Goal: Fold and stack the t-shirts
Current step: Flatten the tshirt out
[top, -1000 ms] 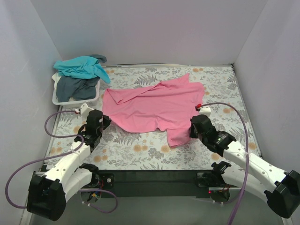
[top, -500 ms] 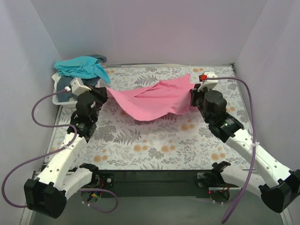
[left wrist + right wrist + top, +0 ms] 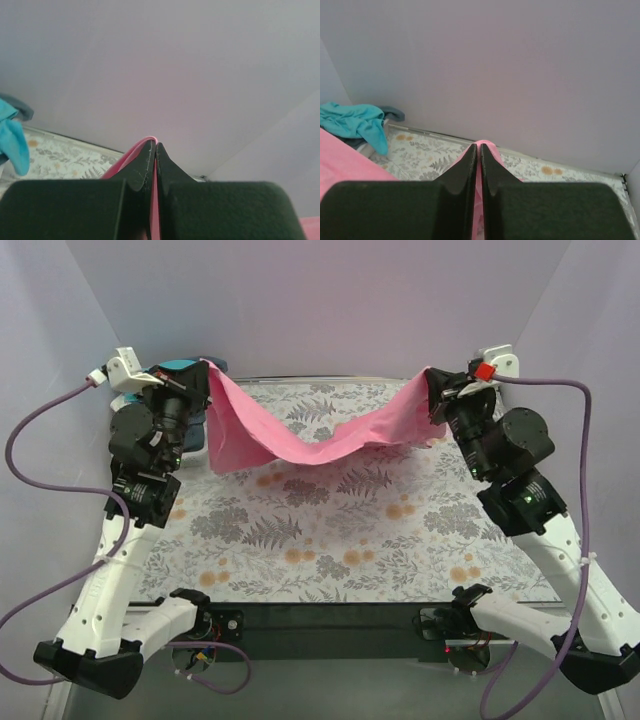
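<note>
So the left gripper (image 3: 203, 375) is pinched tight on one end of the pink t-shirt (image 3: 300, 445), up high right by the teal t-shirt (image 3: 350, 122) heap at the back left. The pink one hangs like a hammock between the two, middle sagging low over the floral table (image 3: 330, 530), can't tell if it touches. Over on the other end the right gripper (image 3: 432, 385) is clamped just as tight. I'd spread them evenly to kill the sag, then lay it flat without twisting it
</note>
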You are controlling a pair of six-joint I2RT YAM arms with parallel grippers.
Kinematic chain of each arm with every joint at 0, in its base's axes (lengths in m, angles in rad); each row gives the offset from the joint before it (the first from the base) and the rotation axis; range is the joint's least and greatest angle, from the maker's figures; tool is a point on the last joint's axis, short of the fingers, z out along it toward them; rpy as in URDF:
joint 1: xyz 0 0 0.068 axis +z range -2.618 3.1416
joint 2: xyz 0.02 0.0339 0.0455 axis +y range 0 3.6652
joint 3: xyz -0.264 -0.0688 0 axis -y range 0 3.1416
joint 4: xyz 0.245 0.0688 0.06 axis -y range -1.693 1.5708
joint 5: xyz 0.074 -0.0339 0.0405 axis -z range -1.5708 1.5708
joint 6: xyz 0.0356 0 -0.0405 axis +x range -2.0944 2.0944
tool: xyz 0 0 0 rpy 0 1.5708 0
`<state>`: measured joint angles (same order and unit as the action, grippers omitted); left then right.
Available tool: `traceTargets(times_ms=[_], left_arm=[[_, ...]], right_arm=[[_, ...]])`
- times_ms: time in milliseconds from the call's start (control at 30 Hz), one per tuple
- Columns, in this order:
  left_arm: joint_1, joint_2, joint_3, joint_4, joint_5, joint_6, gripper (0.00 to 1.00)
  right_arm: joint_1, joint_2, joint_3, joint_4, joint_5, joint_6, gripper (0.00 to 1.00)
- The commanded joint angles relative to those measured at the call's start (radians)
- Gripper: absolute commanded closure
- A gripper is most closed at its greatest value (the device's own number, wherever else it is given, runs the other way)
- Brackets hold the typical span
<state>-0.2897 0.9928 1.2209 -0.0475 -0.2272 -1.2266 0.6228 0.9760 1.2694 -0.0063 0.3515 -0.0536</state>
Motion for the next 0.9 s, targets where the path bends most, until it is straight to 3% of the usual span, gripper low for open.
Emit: traceTargets(times_ms=[0, 300, 567, 767, 867], left_arm=[[0.007, -0.014, 0.118, -0.069, 0.086, 0.044, 1.0], [0.007, -0.033, 0.282, -0.153, 0.224, 0.039, 1.0], [0.007, -0.036, 0.322, -0.164, 0.272, 0.027, 1.0], [0.007, 0.059, 0.315, -0.157, 0.279, 0.038, 1.0], [0.007, 0.121, 0.296, -0.17, 0.302, 0.052, 1.0]], right_arm=[[-0.001, -0.039, 0.126, 0.037, -0.071, -0.055, 0.99], [-0.002, -0.048, 0.344, -0.056, -0.152, -0.091, 0.99], [-0.001, -0.008, 0.528, -0.118, -0.16, -0.127, 0.99], [-0.001, 0.036, 0.483, -0.123, -0.109, -0.14, 0.99], [-0.001, 0.041, 0.378, -0.124, -0.083, -0.115, 0.99]])
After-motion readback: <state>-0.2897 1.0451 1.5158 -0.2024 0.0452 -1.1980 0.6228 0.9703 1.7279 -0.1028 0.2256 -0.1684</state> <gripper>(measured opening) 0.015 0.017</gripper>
